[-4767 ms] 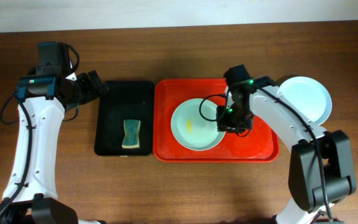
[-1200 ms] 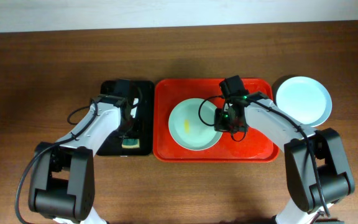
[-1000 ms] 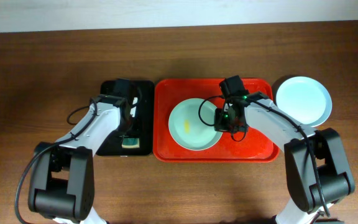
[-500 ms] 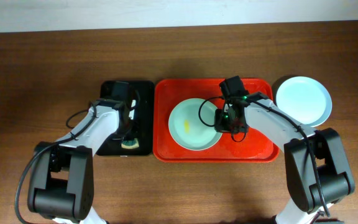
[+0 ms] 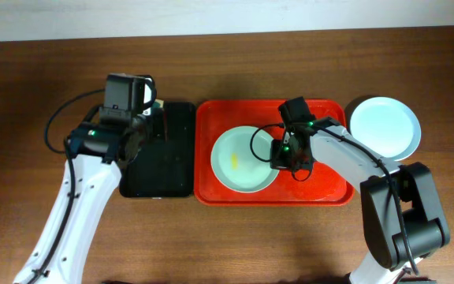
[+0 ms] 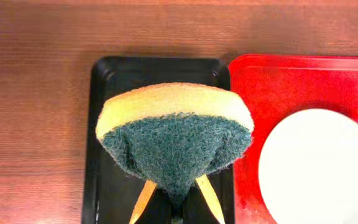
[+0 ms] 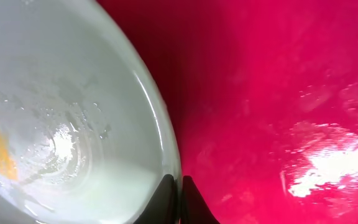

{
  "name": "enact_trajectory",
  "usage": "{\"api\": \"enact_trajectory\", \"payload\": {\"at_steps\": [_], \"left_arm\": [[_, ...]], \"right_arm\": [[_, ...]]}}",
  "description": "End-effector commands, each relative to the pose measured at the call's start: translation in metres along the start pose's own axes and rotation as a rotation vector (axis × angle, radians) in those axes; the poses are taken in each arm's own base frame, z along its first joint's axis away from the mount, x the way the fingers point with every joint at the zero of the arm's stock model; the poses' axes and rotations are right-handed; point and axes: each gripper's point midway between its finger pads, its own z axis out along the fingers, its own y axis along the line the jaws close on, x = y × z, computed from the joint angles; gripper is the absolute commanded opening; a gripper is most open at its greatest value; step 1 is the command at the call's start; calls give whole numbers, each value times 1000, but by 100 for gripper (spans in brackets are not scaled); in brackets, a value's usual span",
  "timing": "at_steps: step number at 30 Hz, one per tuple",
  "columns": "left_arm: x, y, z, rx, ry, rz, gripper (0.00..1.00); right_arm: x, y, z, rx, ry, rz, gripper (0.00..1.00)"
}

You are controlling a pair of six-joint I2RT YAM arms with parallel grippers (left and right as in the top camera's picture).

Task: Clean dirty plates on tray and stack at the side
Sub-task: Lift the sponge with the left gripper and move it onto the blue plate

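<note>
The left hand (image 6: 176,200) has lifted the one sponge (image 6: 176,137), pinched, above the black tray (image 6: 104,81). The right hand (image 7: 180,193) pinches the rim of one plate (image 7: 73,93) on the red tray (image 5: 321,185); the second plate (image 5: 383,126) lies to its right

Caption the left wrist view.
Left gripper pinches the sponge above the black tray, red tray and plate alongside.

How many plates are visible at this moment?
2. The smeared plate lies on the red tray; the other plate sits on the table beside the tray's right end. Another may hide beneath it.
</note>
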Motion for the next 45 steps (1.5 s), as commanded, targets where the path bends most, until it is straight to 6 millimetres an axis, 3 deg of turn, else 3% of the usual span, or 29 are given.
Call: {"api": "enact_trajectory", "payload": {"at_steps": [1,3,5,6,12,21,27,29,32,33,36,38,41,45], "left_arm": [[2,7,9,-34,20,10,0],[6,7,17,-37,44,12,0],[9,7,22,-38,64,14,0],[11,7,26,-39,77,15,0],[31,9,49,-55,176,22,0],[96,13,118,-87,460,37,0],[117,16,140,-100,532,41,0],[113,15,140,-98,519,41,0],[101,13,134,-92,481,38,0],[95,13,130,-89,464,37,0],[68,11,110,-84,370,33,0],[51,12,94,-94,302,32,0],[21,10,63,-79,173,20,0],[1,8,37,-59,77,-8,0]], "right_arm": [[8,7,2,-38,33,-8,4],[8,7,2,-38,33,-8,5],[7,7,2,-39,29,-9,26],[6,7,2,-40,26,-10,28],[3,9,2,-46,12,-13,28],[3,9,3,-47,11,-13,29],[4,8,4,-47,12,-13,31],[4,8,4,-47,12,-13,47],[4,8,4,-47,11,-13,49],[3,8,4,-47,10,-13,47],[3,9,4,-49,7,-14,18],[2,9,4,-50,6,-14,4],[2,9,4,-52,3,-15,4],[3,10,4,-57,11,42,4]]}}
